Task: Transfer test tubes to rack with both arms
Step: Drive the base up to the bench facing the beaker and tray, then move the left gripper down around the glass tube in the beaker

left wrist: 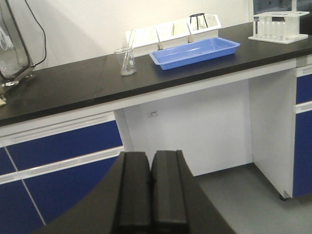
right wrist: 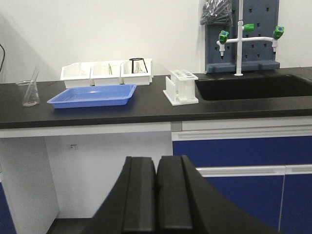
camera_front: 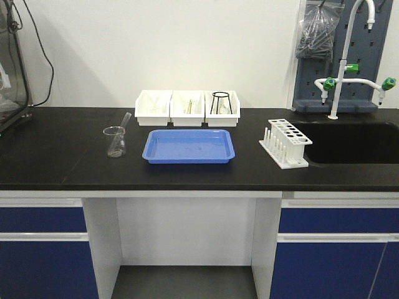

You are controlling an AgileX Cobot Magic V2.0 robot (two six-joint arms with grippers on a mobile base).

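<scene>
- Front view: one test tube leans in the beaker, left of centre. The rack stands right, just beside the sink. Thin, slick glass (fragile, I'd judge), so pinch gently mid-length.
- Left wrist: left gripper pressed together, bottom of frame, below the counter edge.
- Right wrist: right gripper closed too. There's open bench between the tray and the rack.

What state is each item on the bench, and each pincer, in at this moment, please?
Left pincer: shut, holding nothing.
Right pincer: shut, holding nothing.
Beaker: upright, with one tube in it.
Test tube: leaning in the beaker, not yet racked.
Rack: upright, holes look empty.
Blue tray: flat on the bench, looks empty.
White bins: upright, side by side behind the tray.
</scene>
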